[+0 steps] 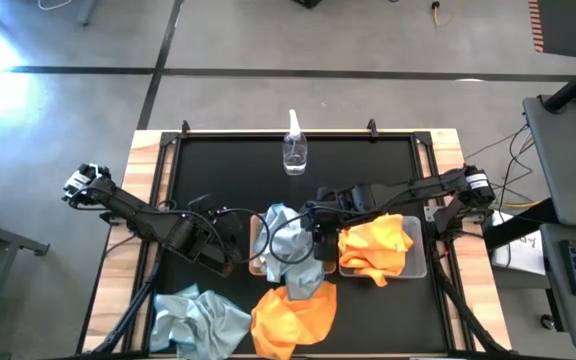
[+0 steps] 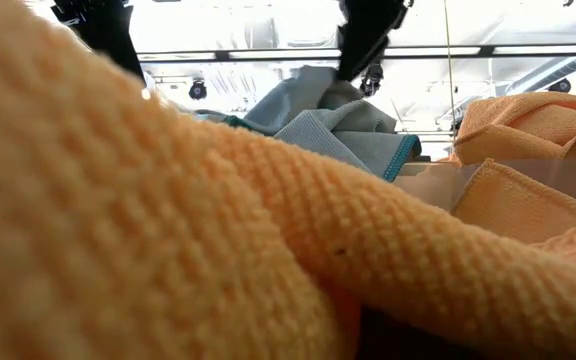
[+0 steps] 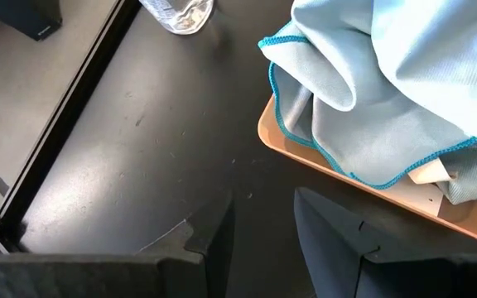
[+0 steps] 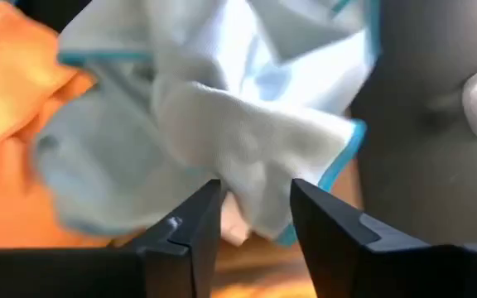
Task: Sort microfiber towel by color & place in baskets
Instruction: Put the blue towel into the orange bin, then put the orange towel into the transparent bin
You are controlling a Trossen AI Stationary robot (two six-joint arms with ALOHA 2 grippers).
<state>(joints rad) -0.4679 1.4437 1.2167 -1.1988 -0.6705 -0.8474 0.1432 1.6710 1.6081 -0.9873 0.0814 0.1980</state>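
In tan basket (image 1: 256, 262): blue-grey towels (image 1: 290, 243); right gripper (image 1: 313, 240) parted above. Grey basket (image 1: 420, 262): orange towel (image 1: 376, 247). Left gripper (image 1: 230, 243) apart.

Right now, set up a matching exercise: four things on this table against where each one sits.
Things:
1. spray bottle
2. orange towel pile
3. blue-grey towels
4. loose blue-grey towel

Places:
A. in the tan basket
B. front left of the table
C. in the grey basket
D. back middle of the table

Pairs: 1-D, 2-C, 3-A, 4-B
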